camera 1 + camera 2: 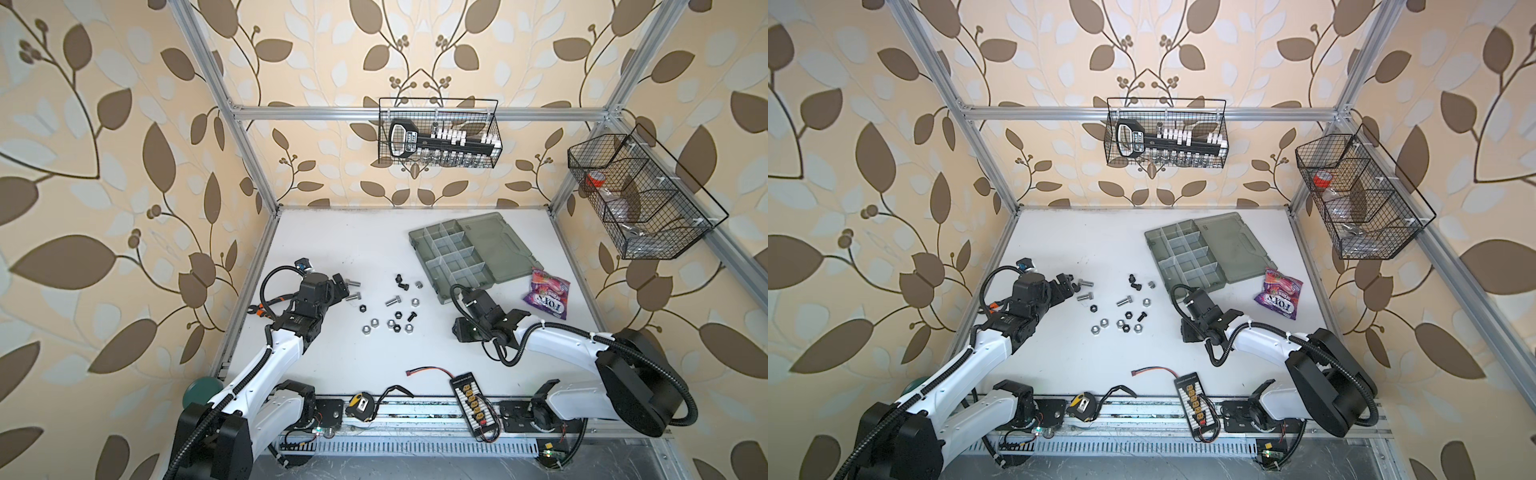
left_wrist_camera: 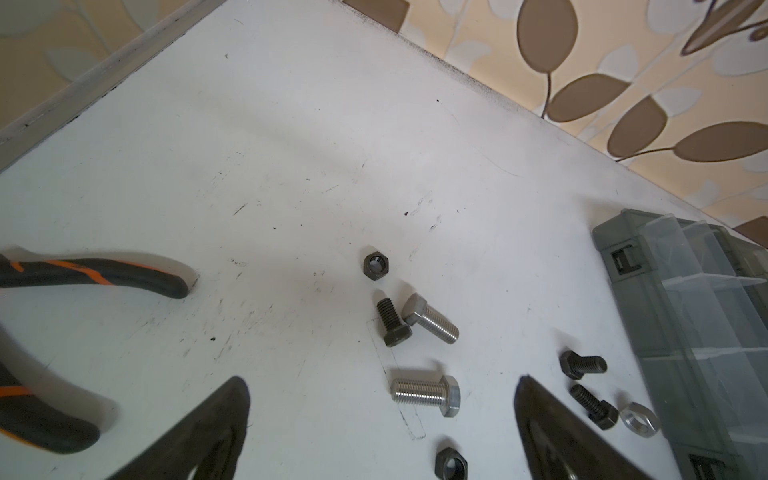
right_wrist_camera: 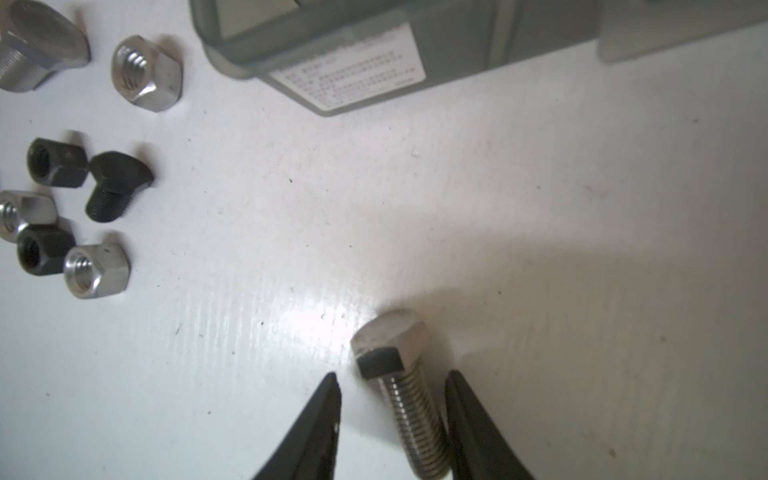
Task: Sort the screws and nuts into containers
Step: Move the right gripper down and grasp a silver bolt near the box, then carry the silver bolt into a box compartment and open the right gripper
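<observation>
1. Gripping the bolt [image 3: 409,411] is my step. It lies on the table just short of the case [image 3: 519,37], between the right gripper [image 3: 392,376] fingers. One finger touches the thread and the other shows a gap, so nothing is pinched yet. I'd centre first, or the bolt may roll.
2. The left gripper [image 2: 381,380], fingers spread wide, hovers over more bolts left of the case. I'd leave it there.
3. I'd lift clear of the case wall, then release over one compartment.
</observation>
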Robot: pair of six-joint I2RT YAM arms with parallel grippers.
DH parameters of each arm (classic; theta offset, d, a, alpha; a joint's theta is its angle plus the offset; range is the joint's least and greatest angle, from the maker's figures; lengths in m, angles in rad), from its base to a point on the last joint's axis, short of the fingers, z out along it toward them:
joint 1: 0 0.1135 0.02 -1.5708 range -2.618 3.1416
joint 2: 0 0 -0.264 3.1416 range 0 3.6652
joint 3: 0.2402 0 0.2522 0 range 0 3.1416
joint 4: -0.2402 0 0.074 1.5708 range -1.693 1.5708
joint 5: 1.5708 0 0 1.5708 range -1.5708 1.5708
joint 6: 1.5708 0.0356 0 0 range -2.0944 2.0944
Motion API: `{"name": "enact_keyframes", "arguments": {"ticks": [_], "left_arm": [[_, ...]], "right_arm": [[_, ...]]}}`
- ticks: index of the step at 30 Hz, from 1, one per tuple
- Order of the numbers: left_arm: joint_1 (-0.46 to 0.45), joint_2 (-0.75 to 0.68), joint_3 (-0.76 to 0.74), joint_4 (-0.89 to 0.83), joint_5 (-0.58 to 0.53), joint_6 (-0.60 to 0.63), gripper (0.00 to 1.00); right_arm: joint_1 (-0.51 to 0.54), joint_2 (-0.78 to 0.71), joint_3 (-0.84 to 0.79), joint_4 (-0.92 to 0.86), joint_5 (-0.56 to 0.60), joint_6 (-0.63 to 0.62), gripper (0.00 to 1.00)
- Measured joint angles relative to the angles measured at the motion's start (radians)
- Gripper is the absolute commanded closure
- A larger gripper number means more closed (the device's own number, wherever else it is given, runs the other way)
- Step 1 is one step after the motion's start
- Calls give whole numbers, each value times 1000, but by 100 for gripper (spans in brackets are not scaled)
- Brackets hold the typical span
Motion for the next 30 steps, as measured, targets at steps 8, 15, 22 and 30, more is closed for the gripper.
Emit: {"name": "enact_keyframes", "arguments": {"ticks": [8, 15, 22, 30], "left_arm": [[0, 4, 12, -19, -4, 1, 1], [0, 4, 16, -21, -4, 1, 1], [0, 1, 16, -21, -4, 3, 1], [0, -3, 16, -21, -4, 3, 1]], "right_arm": [[15, 66, 53, -2, 32, 5, 73], [58, 104, 92, -34, 98, 21, 73], [119, 113, 101, -63, 168, 54, 75], [139, 116, 102, -74, 203, 80, 91]]}}
